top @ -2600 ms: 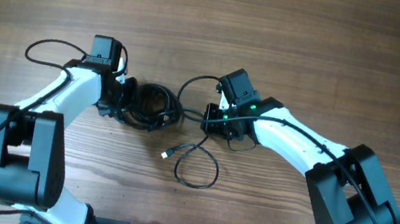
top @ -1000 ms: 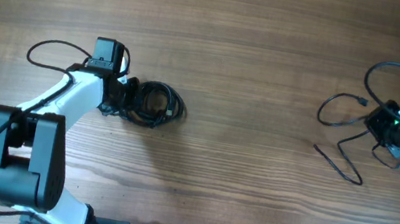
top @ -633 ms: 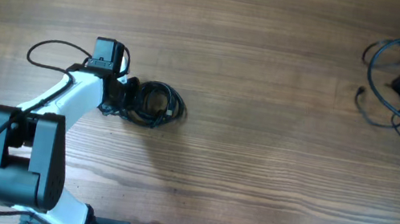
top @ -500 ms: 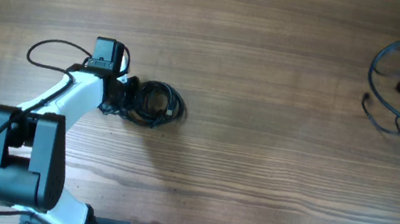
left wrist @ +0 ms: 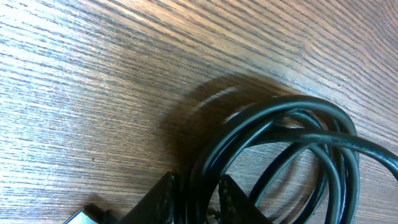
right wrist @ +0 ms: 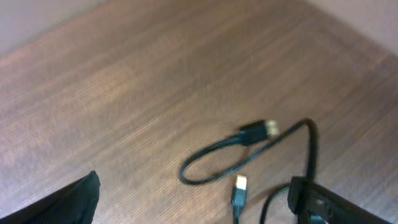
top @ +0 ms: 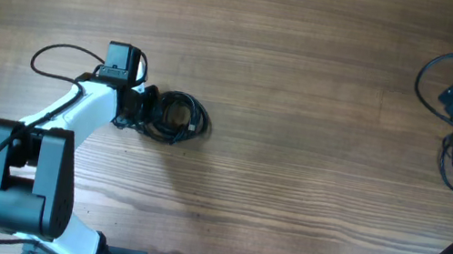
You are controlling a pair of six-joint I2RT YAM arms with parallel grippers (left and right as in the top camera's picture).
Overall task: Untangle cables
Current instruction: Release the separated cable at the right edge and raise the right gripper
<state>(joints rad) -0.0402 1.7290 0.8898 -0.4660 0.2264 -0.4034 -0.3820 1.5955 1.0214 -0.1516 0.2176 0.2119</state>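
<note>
The coiled bundle of thin black cords (top: 174, 118) lies left on the brown wooden counter (top: 286, 211). It should handle light and floppy, so take one outer loop. Your left claw (left wrist: 198, 198) pinches a strand; your right claw (right wrist: 202, 202) gapes above a separate silver-tipped black cord (right wrist: 254, 132), far right.

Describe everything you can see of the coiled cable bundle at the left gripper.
The coiled cable bundle is several loops of thin, glossy black cord, rubbery-looking, overlapping in a rough ring. It lies flat on the wooden table, left of centre. The left gripper is closed on strands at the ring's edge, a finger either side. Nothing else touches it.
</note>
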